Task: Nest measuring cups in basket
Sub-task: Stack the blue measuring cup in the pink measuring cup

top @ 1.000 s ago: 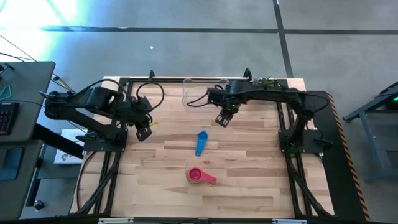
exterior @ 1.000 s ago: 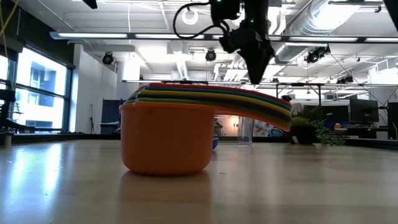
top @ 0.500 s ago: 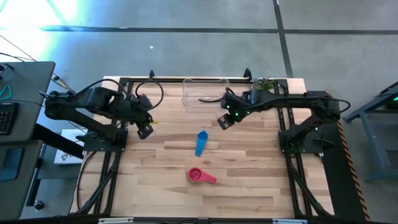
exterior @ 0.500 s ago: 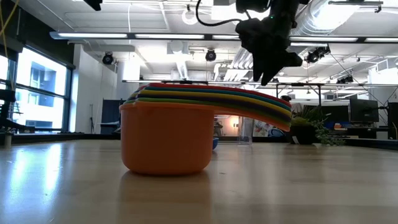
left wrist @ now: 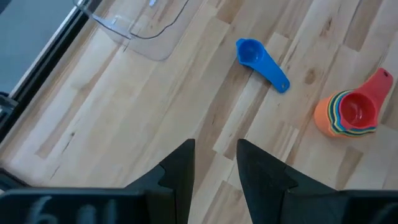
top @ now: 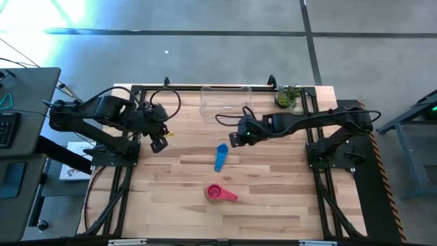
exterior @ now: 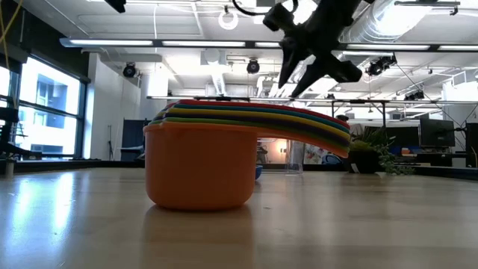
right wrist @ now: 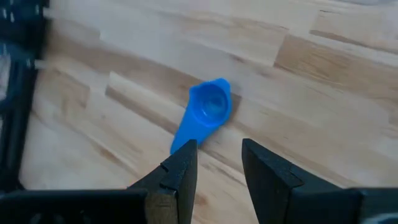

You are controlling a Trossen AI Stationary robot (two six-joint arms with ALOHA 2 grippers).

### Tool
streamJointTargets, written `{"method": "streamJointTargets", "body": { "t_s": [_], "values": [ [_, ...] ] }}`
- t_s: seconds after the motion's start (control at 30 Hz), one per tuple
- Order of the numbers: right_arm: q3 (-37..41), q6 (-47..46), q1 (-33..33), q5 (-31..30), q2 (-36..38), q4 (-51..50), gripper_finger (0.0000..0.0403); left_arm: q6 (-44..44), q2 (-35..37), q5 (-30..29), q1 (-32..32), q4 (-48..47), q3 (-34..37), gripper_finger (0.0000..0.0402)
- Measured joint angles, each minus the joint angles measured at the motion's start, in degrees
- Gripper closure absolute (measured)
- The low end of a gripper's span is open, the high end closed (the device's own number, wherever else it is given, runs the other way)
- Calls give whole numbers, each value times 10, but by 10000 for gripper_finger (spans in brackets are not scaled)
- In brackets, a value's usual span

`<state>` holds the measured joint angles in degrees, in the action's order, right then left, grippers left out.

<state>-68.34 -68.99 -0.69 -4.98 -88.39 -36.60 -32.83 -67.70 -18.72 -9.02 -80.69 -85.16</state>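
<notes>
A blue measuring cup (top: 220,156) lies alone mid-table, mouth up on its base, handle toward the near edge; it also shows in the wrist views (right wrist: 203,116) (left wrist: 262,63). Nearer the front stands a nested stack of cups (top: 219,194) (exterior: 202,164), the orange one outermost and its base on the wood. The clear basket (top: 225,101) stands at the far edge. My right gripper (top: 235,139) (exterior: 290,88) hovers open just right of and above the blue cup, tilted down. My left gripper (top: 158,144) hangs open at the left, holding nothing.
A small potted plant (top: 287,97) stands at the far right corner beside the basket. Bare wooden tabletop (top: 273,198) lies around the two cup groups. Black frame rails (top: 121,184) run along the table's left and right sides.
My right gripper has swung from the basket's near side toward the near-left and down, closing on the blue cup, and has rolled about its own axis. Its fingers keep the same gap. The cups and the basket have stayed put.
</notes>
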Motion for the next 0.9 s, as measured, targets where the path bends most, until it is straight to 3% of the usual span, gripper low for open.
{"method": "streamJointTargets", "body": {
  "t_s": [0.4,0.9],
  "values": [
    [0,-90,31,-12,-101,89,284,32,0,0,0,8,0,291],
    [0,-101,26,-20,-180,118,284,35,0,0,0,13,0,291]
  ]
}}
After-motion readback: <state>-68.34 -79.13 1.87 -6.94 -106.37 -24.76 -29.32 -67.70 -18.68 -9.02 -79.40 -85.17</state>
